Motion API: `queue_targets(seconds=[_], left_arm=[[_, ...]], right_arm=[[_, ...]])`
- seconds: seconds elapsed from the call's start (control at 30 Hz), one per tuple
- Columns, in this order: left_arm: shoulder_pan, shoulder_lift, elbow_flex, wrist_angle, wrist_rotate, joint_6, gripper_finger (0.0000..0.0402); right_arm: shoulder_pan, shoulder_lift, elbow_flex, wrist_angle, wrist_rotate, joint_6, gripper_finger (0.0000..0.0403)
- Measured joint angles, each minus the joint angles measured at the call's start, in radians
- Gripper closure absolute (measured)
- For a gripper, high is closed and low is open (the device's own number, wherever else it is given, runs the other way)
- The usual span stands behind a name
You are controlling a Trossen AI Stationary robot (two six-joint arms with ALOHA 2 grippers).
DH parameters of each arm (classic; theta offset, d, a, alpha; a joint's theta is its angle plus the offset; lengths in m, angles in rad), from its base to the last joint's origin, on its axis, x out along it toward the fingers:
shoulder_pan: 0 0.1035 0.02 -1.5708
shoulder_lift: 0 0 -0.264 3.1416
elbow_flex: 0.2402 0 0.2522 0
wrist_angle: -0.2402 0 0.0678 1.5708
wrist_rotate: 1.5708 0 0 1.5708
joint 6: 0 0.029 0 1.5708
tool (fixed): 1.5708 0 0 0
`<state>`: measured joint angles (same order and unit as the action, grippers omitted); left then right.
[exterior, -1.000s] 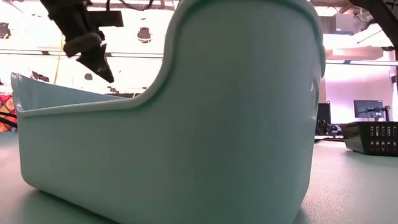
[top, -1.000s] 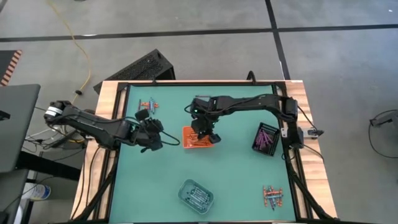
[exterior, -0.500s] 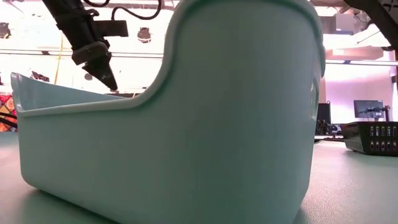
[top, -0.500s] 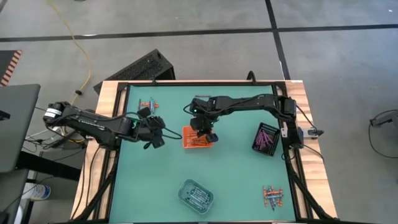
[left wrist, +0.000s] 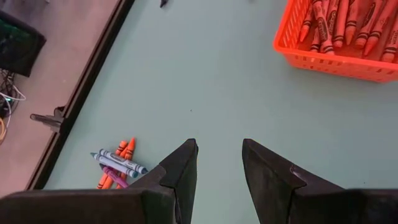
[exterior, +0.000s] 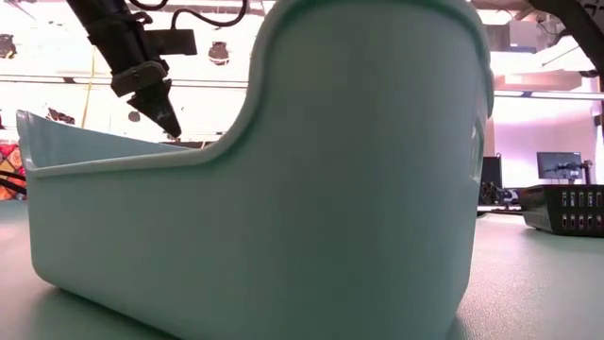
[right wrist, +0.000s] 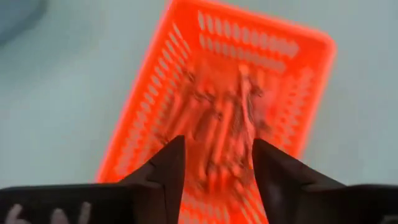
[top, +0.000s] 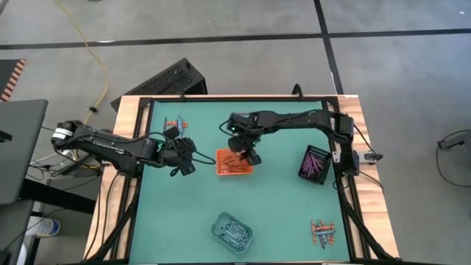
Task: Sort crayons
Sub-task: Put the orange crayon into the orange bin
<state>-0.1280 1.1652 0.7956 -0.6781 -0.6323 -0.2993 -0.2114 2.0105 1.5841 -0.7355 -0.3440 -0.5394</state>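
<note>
From above, the right hand hangs over the orange tray mid-bench, and the left hand waits just beside it. The left wrist view shows its fingers parted and empty, loose crayons on the bench. The right wrist view shows spread, empty fingers above orange crayons lying in that tray.

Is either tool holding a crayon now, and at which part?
Nothing is held. The right tool is open over the orange tray, with nothing between its fingers. The left tool is open too, over bare mat.
</note>
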Motion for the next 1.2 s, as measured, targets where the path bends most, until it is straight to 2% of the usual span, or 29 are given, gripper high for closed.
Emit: queue_targets(seconds=[0.1, 0.27, 0.47, 0.7, 0.93, 1.2], left_arm=[[0.000, 0.000, 0.000, 0.005, 0.000, 0.003, 0.0284], [0.000, 0.000, 0.000, 0.027, 0.001, 0.012, 0.0284], [0.000, 0.000, 0.001, 0.083, 0.001, 0.046, 0.0284], [0.000, 0.000, 0.001, 0.103, 0.058, 0.051, 0.0284], [0.000, 0.000, 0.001, 0.103, 0.073, 0.046, 0.0284], [0.000, 0.000, 0.001, 0.106, 0.078, 0.037, 0.0284]], right_arm=[[-0.011, -0.037, 0.000, -0.076, 0.063, -0.041, 0.0217], [-0.051, -0.119, 0.000, -0.145, 0.064, -0.089, 0.0228], [-0.192, -0.164, 0.001, -0.174, 0.058, -0.145, 0.0249], [-0.374, -0.041, -0.002, -0.196, -0.092, -0.218, 0.0254], [-0.419, 0.103, -0.003, -0.157, -0.072, -0.315, 0.0258], [-0.425, 0.121, -0.003, -0.127, -0.041, -0.343, 0.0270]])
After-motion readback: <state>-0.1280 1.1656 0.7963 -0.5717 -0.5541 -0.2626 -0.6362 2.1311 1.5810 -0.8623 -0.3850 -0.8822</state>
